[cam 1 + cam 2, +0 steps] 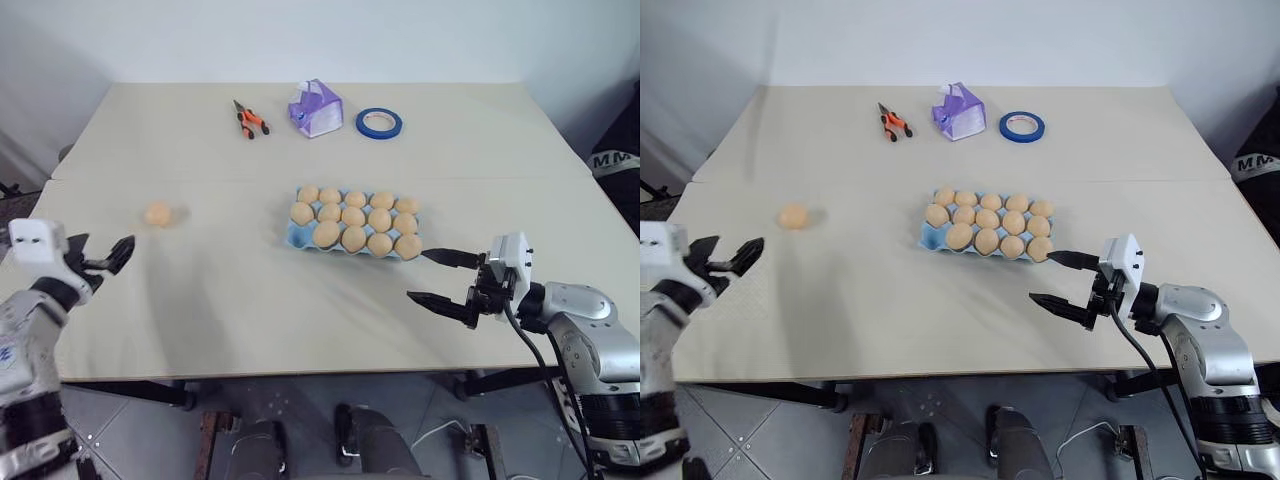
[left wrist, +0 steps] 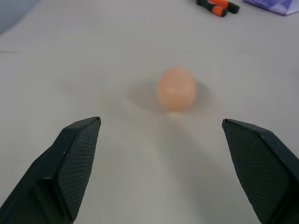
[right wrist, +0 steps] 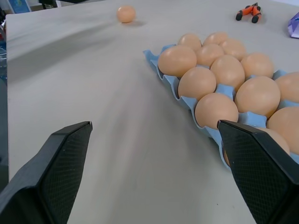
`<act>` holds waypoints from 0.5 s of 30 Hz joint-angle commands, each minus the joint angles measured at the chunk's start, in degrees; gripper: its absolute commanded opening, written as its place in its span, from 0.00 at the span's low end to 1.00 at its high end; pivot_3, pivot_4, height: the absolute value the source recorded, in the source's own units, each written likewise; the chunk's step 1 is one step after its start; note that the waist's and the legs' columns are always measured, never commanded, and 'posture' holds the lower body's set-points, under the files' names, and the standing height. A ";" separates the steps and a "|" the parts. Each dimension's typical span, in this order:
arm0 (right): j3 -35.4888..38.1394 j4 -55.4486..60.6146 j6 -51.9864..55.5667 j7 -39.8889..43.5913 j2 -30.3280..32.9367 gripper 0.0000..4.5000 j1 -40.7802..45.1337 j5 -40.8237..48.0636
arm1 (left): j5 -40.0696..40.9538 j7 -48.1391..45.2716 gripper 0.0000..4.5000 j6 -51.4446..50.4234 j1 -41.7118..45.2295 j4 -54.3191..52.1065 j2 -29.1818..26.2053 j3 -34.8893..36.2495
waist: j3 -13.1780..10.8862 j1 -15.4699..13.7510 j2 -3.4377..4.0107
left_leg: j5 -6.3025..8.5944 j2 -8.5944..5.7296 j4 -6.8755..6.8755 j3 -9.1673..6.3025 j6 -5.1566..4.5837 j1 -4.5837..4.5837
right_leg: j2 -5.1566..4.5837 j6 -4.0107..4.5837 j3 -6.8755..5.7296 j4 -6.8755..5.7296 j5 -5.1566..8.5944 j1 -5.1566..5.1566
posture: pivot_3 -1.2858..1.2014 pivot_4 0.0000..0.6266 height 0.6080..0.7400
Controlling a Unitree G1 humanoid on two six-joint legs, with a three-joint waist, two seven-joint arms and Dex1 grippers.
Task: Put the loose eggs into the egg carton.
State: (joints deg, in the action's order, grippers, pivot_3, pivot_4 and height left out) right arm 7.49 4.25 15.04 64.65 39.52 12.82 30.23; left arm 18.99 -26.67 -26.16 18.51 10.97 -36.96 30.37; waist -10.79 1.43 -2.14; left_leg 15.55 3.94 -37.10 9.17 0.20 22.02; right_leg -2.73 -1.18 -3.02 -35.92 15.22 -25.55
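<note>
We see a pale counter bearing one loose egg, the blue egg carton, orange-handled pliers, a purple-white box and a blue tape roll.

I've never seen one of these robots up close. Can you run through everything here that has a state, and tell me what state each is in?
Left gripper: open, empty, aimed at the loose egg.
Right gripper: open, empty, beside the carton.
Loose egg: lying alone on the table, not yet in the carton.
Carton: fourteen eggs in it, one front corner cup free.
Pliers: lying flat, handles apart.
Tape roll: lying flat.
Purple-white box: standing upright.
</note>
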 commanded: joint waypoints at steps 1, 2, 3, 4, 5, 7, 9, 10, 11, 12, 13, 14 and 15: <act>1.78 2.18 -0.46 -0.36 0.67 1.00 -1.06 0.55 | -2.97 -1.25 0.99 6.85 8.08 10.29 -1.80 -4.20 | 0.00 -0.03 0.00 | 0.03 -0.01 0.01 0.00 0.00 -0.01 | 0.00 -0.01 0.00 -0.03 -0.01 0.00 | 0.52 0.24 1.00; 1.90 2.48 -0.44 -0.52 0.72 1.00 -1.39 0.58 | -3.89 -1.48 0.99 9.05 11.59 14.97 -1.72 -5.59 | 0.00 -0.03 0.00 | 0.04 0.00 0.00 0.00 0.01 0.00 | 0.02 -0.01 -0.03 -0.04 -0.01 -0.01 | 0.52 0.24 1.00; 1.97 2.68 -0.43 -0.72 0.72 1.00 -1.61 0.57 | -4.63 -1.68 0.99 11.01 14.83 19.35 -1.55 -6.73 | 0.00 -0.04 0.00 | 0.04 0.00 0.00 -0.01 0.00 0.04 | 0.03 -0.01 -0.06 -0.03 -0.01 -0.02 | 0.52 0.24 1.00; 2.01 2.84 -0.40 -0.86 0.74 1.00 -1.77 0.57 | -5.22 -1.74 0.99 12.71 17.39 23.05 -1.40 -7.57 | 0.00 -0.06 -0.01 | 0.04 -0.01 -0.01 -0.01 -0.01 0.03 | 0.03 -0.02 -0.06 -0.05 -0.01 -0.02 | 0.52 0.24 1.00; 2.01 3.02 -0.36 -1.00 0.74 1.00 -1.91 0.57 | -6.06 -2.15 0.99 14.60 20.17 27.29 -1.34 -8.73 | 0.00 0.04 -0.01 | 0.03 0.01 -0.04 -0.02 -0.03 0.07 | 0.06 -0.02 -0.11 -0.04 -0.01 -0.03 | 0.52 0.24 1.00; 2.01 3.40 -0.34 -1.29 0.76 1.00 -2.24 0.50 | -7.93 -1.98 0.99 18.48 25.22 35.52 -1.26 -10.67 | 0.00 0.15 -0.01 | -0.05 0.00 -0.04 0.03 -0.24 0.04 | 0.05 -0.03 -0.09 -0.04 -0.01 -0.03 | 0.52 0.24 1.00; 2.27 3.91 -0.23 -1.74 0.82 1.00 -2.60 0.57 | -9.18 -2.10 0.99 21.34 29.33 42.17 -1.10 -12.12 | 0.00 0.34 -0.01 | -0.04 0.02 -0.03 0.11 -0.27 0.05 | 0.09 -0.04 -0.07 -0.02 -0.02 -0.05 | 0.52 0.24 1.00; 2.39 4.06 -0.16 -1.95 0.83 1.00 -2.70 0.62 | -9.51 -2.15 0.99 22.47 30.73 44.56 -1.06 -12.56 | 0.00 0.33 -0.02 | -0.02 0.03 -0.03 0.12 -0.26 0.04 | 0.11 -0.05 -0.06 -0.03 -0.01 -0.05 | 0.52 0.24 1.00; 2.53 4.24 -0.17 -2.17 0.87 1.00 -2.91 0.62 | -10.03 -1.91 0.99 23.12 32.35 47.25 -0.94 -13.12 | 0.00 0.29 -0.02 | -0.02 0.06 -0.04 0.13 -0.25 0.05 | 0.14 -0.05 -0.07 -0.03 -0.01 -0.08 | 0.52 0.24 1.00; 2.58 4.36 -0.24 -2.32 0.94 1.00 -3.12 0.53 | -10.67 -1.42 0.99 23.59 33.70 49.68 -0.89 -13.75 | 0.00 0.25 -0.02 | -0.01 0.07 -0.04 0.14 -0.23 0.06 | 0.16 -0.05 -0.08 -0.03 -0.01 -0.10 | 0.52 0.24 1.00; 2.68 4.52 -0.34 -2.43 1.01 1.00 -3.37 0.46 | -11.73 -0.48 0.99 23.55 34.85 51.90 -1.00 -14.67 | 0.00 0.22 -0.02 | -0.01 0.07 -0.04 0.15 -0.22 0.06 | 0.18 -0.05 -0.08 -0.03 -0.01 -0.11 | 0.52 0.24 1.00; 2.84 4.65 -0.40 -2.64 1.04 1.00 -3.55 0.42 | -12.58 -0.01 0.99 23.65 35.73 53.54 -1.07 -15.41 | 0.00 0.19 -0.02 | 0.00 0.07 -0.04 0.15 -0.22 0.07 | 0.20 -0.05 -0.09 -0.02 -0.01 -0.11 | 0.52 0.24 1.00; 3.02 4.77 -0.37 -2.92 1.05 1.00 -3.68 0.43 | -13.35 0.87 0.99 23.13 36.49 54.79 -1.15 -16.08 | 0.00 0.13 -0.02 | 0.00 0.06 -0.04 0.15 -0.21 0.06 | 0.20 -0.05 -0.09 -0.02 -0.01 -0.12 | 0.52 0.24 1.00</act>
State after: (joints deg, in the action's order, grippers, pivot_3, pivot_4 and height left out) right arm 8.43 6.81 15.12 62.22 39.76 9.46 30.24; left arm 7.06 -27.05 -3.69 53.19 64.36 -37.10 15.02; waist -10.79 1.55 -2.17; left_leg 15.55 3.98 -37.15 9.33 -0.02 22.08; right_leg -2.54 -1.24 -3.11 -35.95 15.21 -25.67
